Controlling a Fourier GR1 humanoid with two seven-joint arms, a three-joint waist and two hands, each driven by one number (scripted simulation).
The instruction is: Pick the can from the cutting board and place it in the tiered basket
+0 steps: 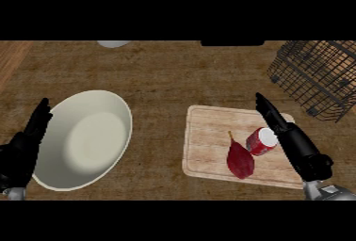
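The can (262, 140) lay untaken on the cutting board (208, 136), just left of the right hand (292, 141), whose straight fingers (268, 112) held nothing, so grasping it and carrying it to the tiered basket (313, 80) at far right were yet to do, while the left hand (26, 143) rested open at left.

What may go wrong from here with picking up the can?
1. The dark red vegetable lies against the can, so closing the fingers may catch or push it too.
2. The right hand is open beside the can; a sideways nudge might tip or roll it.
3. The tiered basket sits beyond the cutting board; the can may strike its wire rim.
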